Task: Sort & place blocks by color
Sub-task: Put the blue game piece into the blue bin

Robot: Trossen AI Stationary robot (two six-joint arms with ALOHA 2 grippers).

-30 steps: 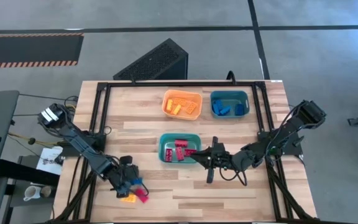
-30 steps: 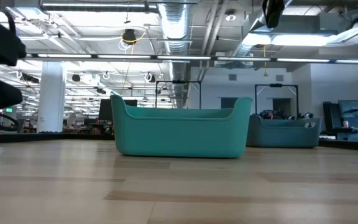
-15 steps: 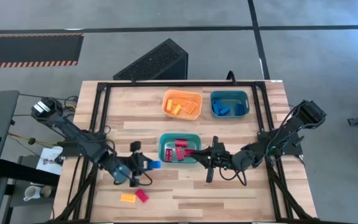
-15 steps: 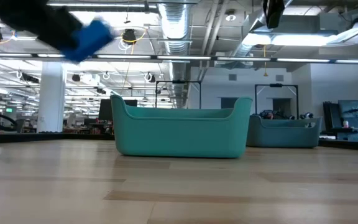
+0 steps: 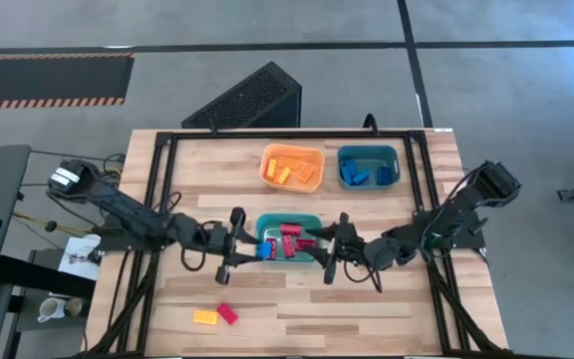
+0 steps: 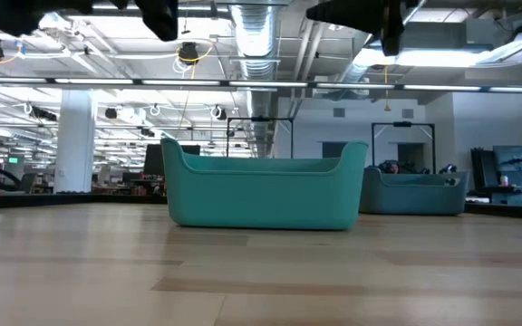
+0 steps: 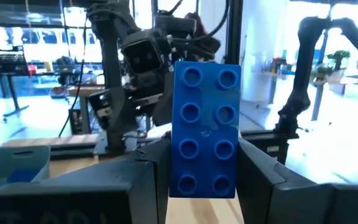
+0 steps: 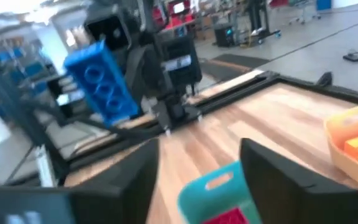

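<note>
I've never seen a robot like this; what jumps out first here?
Two dark arms meet over the teal bin of red blocks mid-table. The left gripper holds a blue block up between its jaws, facing the right gripper, whose jaws are open. Behind sit an orange bin and another teal bin.

Left tool (image 5: 252, 249) clamped on a blue block (image 7: 206, 129), arm stretched rightward. Right tool (image 5: 319, 249) facing it, fingers (image 8: 135, 180) apart, arm stretched leftward.

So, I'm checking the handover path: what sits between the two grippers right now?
In the high view, the teal bin with red blocks lies between the left gripper, shut on a blue block, and the open right gripper.
</note>
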